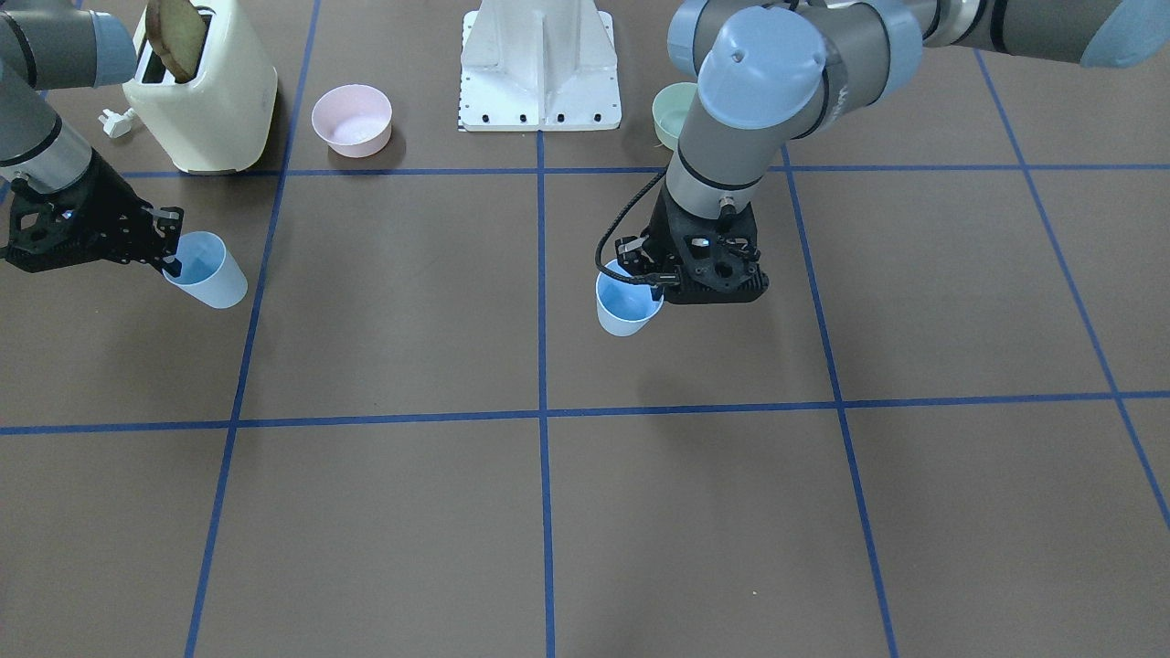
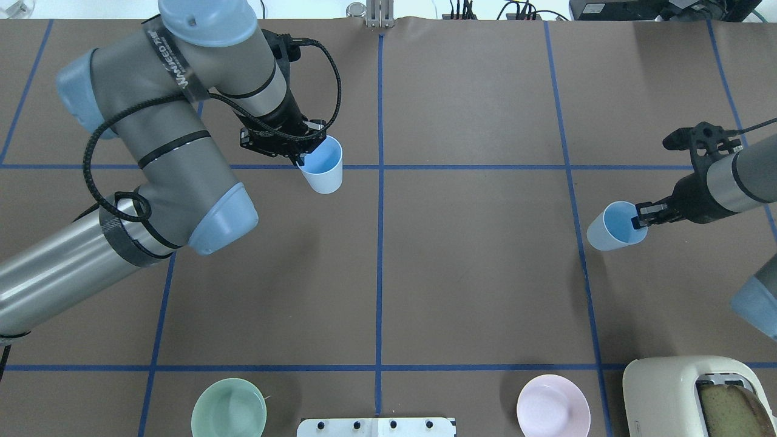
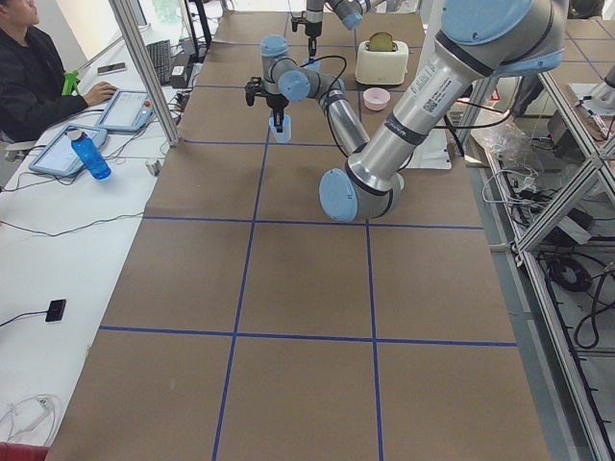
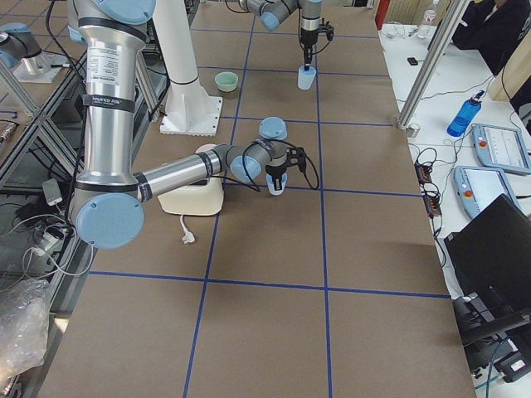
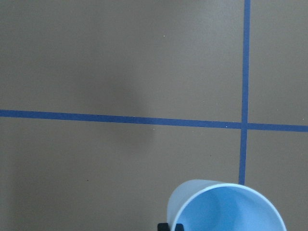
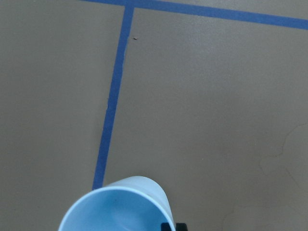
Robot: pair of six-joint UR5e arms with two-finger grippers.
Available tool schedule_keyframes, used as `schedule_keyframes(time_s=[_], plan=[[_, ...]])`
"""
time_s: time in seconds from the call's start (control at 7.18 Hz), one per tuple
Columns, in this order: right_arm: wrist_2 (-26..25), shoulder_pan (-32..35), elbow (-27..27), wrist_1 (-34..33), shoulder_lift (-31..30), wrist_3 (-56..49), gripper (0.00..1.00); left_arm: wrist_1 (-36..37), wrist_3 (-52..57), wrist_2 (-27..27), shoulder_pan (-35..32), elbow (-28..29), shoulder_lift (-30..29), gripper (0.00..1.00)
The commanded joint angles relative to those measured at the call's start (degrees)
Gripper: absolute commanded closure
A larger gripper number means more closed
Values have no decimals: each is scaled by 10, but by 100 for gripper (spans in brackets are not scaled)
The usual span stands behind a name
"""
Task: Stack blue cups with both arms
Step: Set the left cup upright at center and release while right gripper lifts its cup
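Note:
Two light-blue cups are each held by one arm. My left gripper is shut on the rim of one blue cup, one finger inside and one outside, left of the table's centre line; the pair also shows in the front view, gripper and cup. The left wrist view shows this cup at its bottom edge. My right gripper is shut on the rim of the other blue cup, far to the right, also in the front view and the right wrist view. Both cups are upright and well apart.
A pink bowl and a green bowl sit near the white base pedestal. A cream toaster with a bread slice stands by the right arm. A white plug lies beside it. Blue tape lines grid the brown table.

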Motion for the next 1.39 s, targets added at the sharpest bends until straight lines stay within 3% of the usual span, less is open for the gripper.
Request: schedule_keyframes(time_s=[0.0, 0.28, 0.56, 1.25], plan=[[26, 50, 1, -137, 103, -2, 100, -28, -35, 23, 44, 33, -16, 100], [26, 68, 1, -246, 182, -8, 100, -95, -88, 45, 86, 68, -18, 100], [26, 77, -2, -253, 188, -9, 100, -101, -99, 69, 106, 77, -21, 100], [23, 77, -3, -254, 193, -8, 100, -101, -101, 70, 113, 85, -21, 100]])
